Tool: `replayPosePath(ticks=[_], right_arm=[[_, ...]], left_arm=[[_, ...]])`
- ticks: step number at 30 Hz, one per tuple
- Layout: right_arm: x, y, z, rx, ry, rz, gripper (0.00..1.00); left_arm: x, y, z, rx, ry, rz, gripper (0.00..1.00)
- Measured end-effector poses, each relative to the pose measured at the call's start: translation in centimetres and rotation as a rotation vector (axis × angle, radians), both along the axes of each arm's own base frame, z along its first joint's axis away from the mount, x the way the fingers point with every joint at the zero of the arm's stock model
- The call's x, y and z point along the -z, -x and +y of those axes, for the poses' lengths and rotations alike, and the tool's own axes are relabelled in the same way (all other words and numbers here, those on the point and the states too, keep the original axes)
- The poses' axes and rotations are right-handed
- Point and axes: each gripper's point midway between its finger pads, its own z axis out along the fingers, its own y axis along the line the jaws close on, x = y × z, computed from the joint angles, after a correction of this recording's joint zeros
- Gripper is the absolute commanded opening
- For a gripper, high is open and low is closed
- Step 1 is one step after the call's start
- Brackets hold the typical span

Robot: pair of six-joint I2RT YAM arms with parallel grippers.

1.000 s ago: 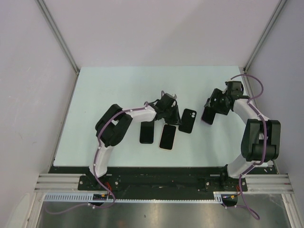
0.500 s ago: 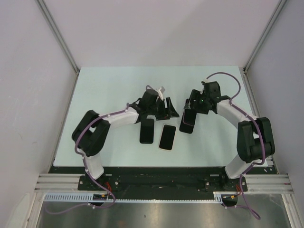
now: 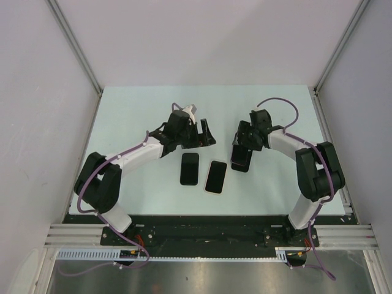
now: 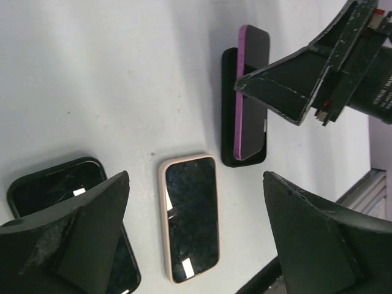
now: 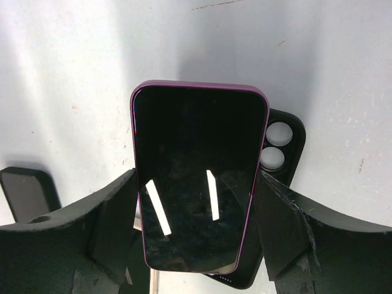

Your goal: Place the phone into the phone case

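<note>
The phone (image 5: 199, 184), purple-edged with a dark screen, is clamped along its long sides by my right gripper (image 5: 199, 211). It hangs tilted over the black phone case (image 5: 283, 153), whose camera holes show beside it. In the left wrist view the phone (image 4: 251, 92) leans on the case (image 4: 228, 116). From the top, the right gripper (image 3: 244, 146) is over the case (image 3: 240, 164). My left gripper (image 3: 206, 133) is open and holds nothing, to the left of the case.
A phone in a pink case (image 3: 215, 176) and a black phone (image 3: 189, 168) lie side by side on the pale table (image 3: 135, 122), just in front of the left gripper. Both also show under the left gripper: the pink one (image 4: 190, 226), the black one (image 4: 43, 190).
The right gripper carried the phone leftward to over the black case. The left gripper opened and drew back to the left, away from the case.
</note>
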Motion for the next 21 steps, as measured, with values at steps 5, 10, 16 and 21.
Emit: replayPosePath(ticks=[5, 10, 16, 21], right_arm=[[0.5, 0.0, -0.5, 0.027, 0.032, 0.006, 0.49], [0.9, 0.0, -1.1, 0.047, 0.06, 0.008, 0.53], [1.6, 0.5, -1.7, 0.06, 0.075, 0.022, 0.55], [1.8, 0.5, -1.7, 0.064, 0.077, 0.02, 0.59]], left_arm=[[0.7, 0.3, 0.6, -0.003, -0.039, 0.012, 0.93], [0.9, 0.4, 0.7, -0.001, -0.048, 0.015, 0.93], [1.0, 0.5, 0.8, -0.001, -0.054, 0.022, 0.93], [1.1, 0.6, 0.9, -0.001, -0.057, 0.028, 0.93]])
